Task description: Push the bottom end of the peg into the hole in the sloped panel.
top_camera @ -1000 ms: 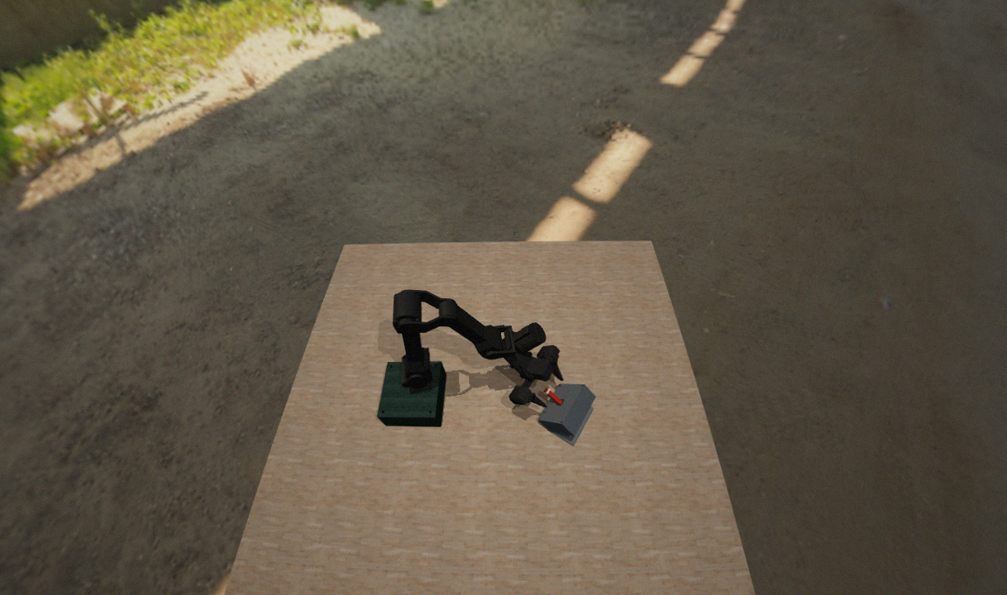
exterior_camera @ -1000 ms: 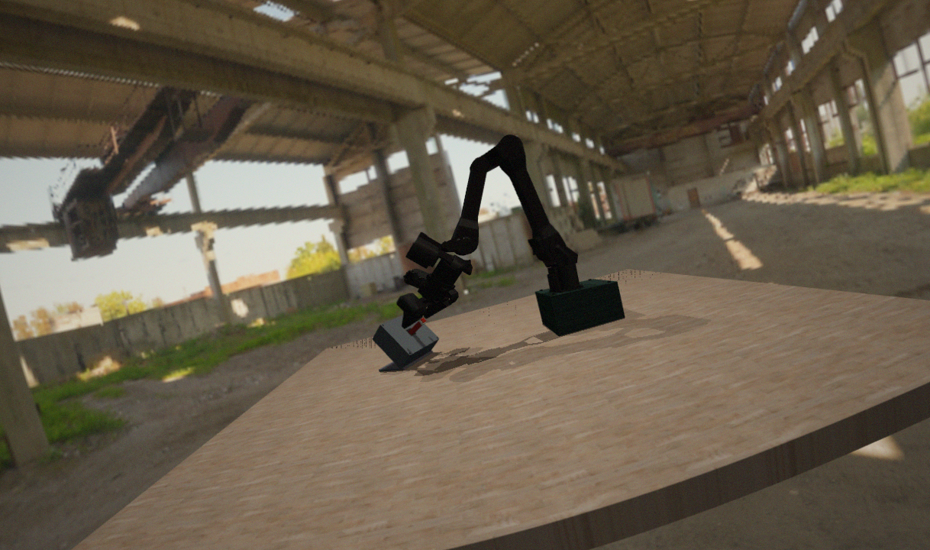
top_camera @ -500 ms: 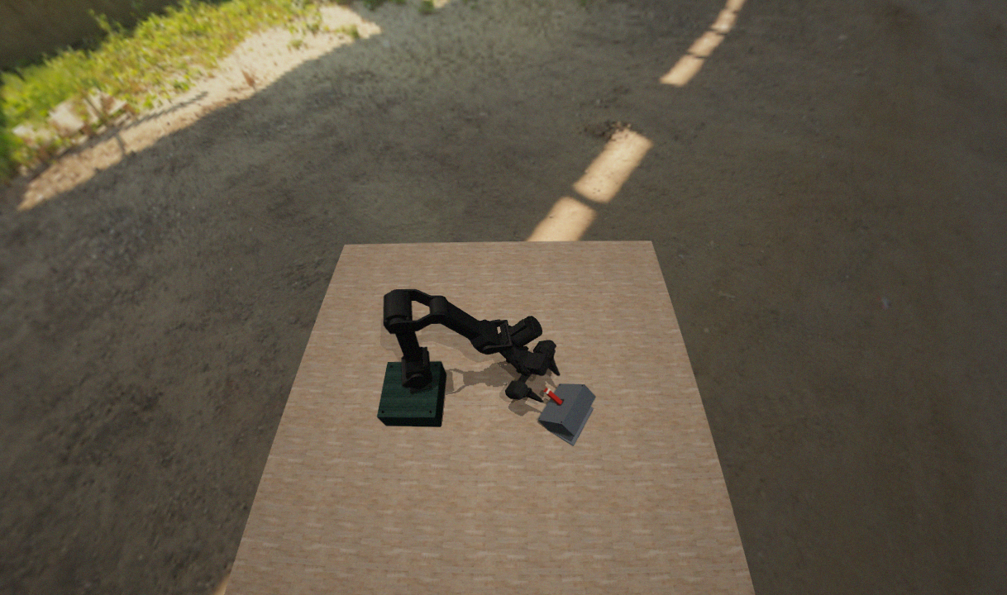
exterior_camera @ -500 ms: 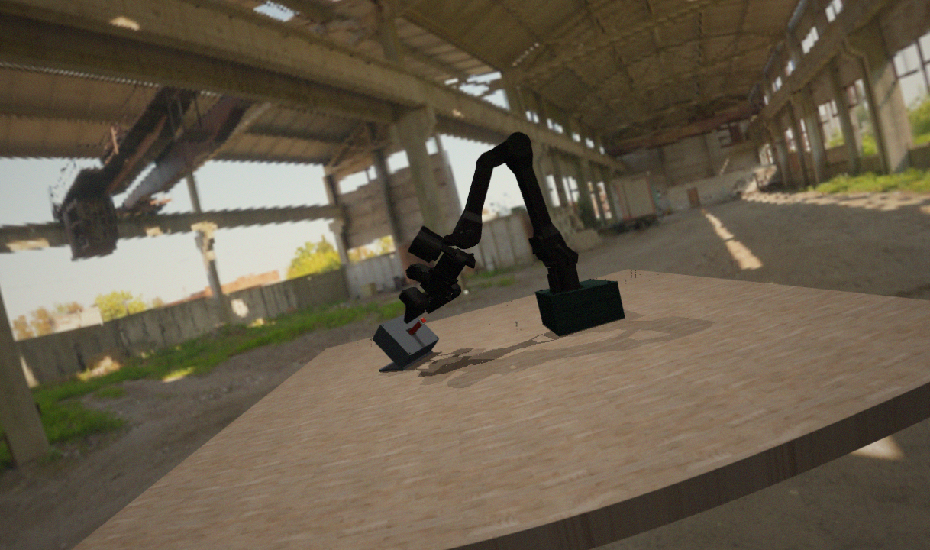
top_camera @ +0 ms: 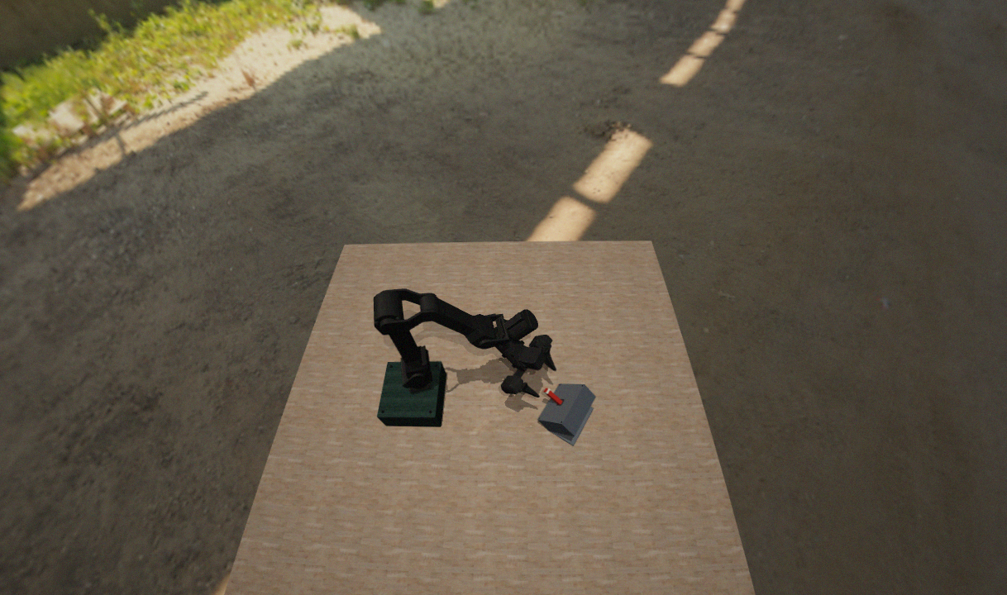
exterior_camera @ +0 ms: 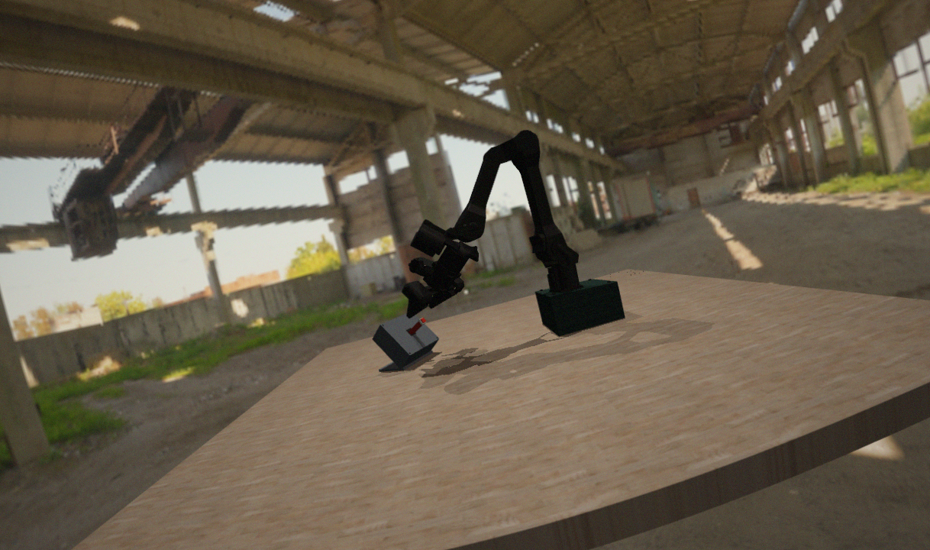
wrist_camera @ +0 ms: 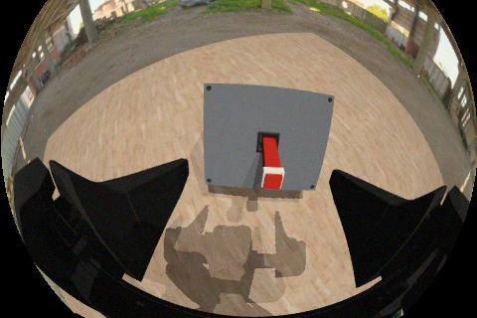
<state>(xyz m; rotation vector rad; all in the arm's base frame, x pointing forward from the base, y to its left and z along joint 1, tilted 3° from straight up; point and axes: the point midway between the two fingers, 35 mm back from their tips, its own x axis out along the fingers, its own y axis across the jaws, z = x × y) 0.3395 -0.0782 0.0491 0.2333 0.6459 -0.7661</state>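
Observation:
The red square peg [top_camera: 555, 397] [exterior_camera: 414, 327] [wrist_camera: 271, 154] with a white band near its top stands in the hole [wrist_camera: 259, 143] of the grey sloped panel [top_camera: 579, 400] [exterior_camera: 396, 327] [wrist_camera: 231, 119]. Much of its length sticks out of the face, and a dark gap shows at the hole's left and upper edges in the wrist view. How deep its bottom end sits is hidden. My gripper [top_camera: 546, 382] [wrist_camera: 262, 173] is wide open and empty, backed off from the panel, with its fingers on either side of the peg's line and not touching it.
The panel block stands on the wooden table [top_camera: 492, 502] [exterior_camera: 523, 424] [wrist_camera: 124, 109]. The dark green arm base [top_camera: 411, 396] [exterior_camera: 581, 307] is behind the gripper. The arm's shadow falls on the table in front of the panel.

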